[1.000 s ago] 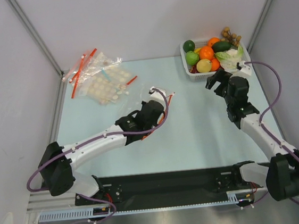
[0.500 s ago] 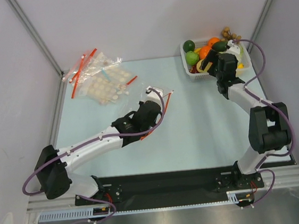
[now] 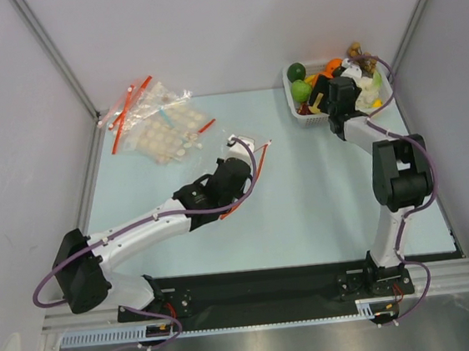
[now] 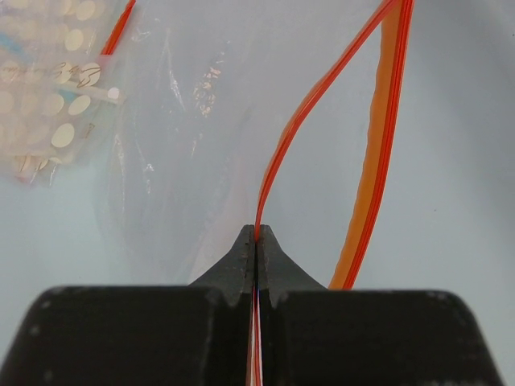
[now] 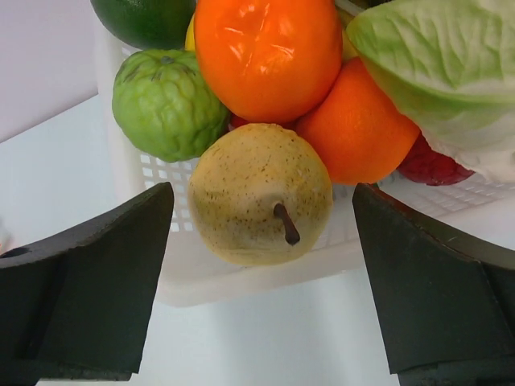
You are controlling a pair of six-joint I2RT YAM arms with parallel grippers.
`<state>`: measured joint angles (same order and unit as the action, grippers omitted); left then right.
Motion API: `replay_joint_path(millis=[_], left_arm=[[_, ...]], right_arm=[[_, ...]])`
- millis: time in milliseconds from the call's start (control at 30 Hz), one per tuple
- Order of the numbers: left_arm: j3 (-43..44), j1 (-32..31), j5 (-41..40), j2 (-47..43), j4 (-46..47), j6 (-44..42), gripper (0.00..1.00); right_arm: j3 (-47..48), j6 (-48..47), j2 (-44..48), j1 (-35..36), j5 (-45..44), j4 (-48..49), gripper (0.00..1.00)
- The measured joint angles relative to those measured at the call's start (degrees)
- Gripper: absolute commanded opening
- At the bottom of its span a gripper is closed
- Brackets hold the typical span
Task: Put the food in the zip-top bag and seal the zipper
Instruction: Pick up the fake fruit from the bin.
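The left gripper point(image 4: 257, 239) is clamped tight on the zipper point(image 4: 315, 103), pinching one red-orange strip right at the fingertips; from there the strip runs up toward 1 o'clock, while the bag's other lip, a broader orange band, bows away on the right, so the mouth gapes. The clear bag point(image 4: 181, 173) hangs slack from the raised gripper at 11 o'clock from the jaws, near the table's middle in the top view. Beyond it, at the table's 11 o'clock, sit the disc bags point(image 3: 158, 126), well apart from the arm. The right gripper point(image 5: 261, 193) is spread wide and empty at the basket point(image 5: 161, 269), which stands at the table's 1 o'clock corner. A yellow speckled pear point(image 5: 245, 165) with a brown stem sits squarely between the two fingers point(image 5: 88, 293), leaning over the basket's near wall, with a gap showing on each side of it; how far past the fingertips it lies cannot be told. Around the pear are a bumpy green fruit point(image 5: 169, 100) at 10 o'clock, one orange point(image 5: 269, 48) at 12, another orange point(image 5: 358, 133) at 2, and a pale cabbage leaf point(image 5: 442, 56) farther toward 2 o'clock.
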<state>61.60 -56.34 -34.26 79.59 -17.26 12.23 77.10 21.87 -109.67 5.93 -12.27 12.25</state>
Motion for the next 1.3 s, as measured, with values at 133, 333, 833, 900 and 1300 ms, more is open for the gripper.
replay_joint_path(millis=[133,333,833,900,1300], left_arm=[[0.00,0.00,0.04,0.00,0.00,-0.02,0.00],[0.00,0.00,0.07,0.00,0.00,0.00,0.00],[0.00,0.00,0.15,0.00,0.00,-0.02,0.00],[0.00,0.00,0.17,0.00,0.00,-0.02,0.00],[0.00,0.02,1.55,0.02,-0.59,0.76,0.00]], right_arm=[[1.49,-1.20,-1.33,0.00,-0.33,0.00,0.88],[2.10,-0.87,-2.93,0.35,-0.09,-0.11,0.93],[4.35,-1.25,-3.34,1.62,0.59,-4.48,0.46],[4.09,-1.31,-1.86,1.77,1.05,-5.44,0.42],[-14.80,-2.60,29.49,13.84,0.42,-7.65,0.39]])
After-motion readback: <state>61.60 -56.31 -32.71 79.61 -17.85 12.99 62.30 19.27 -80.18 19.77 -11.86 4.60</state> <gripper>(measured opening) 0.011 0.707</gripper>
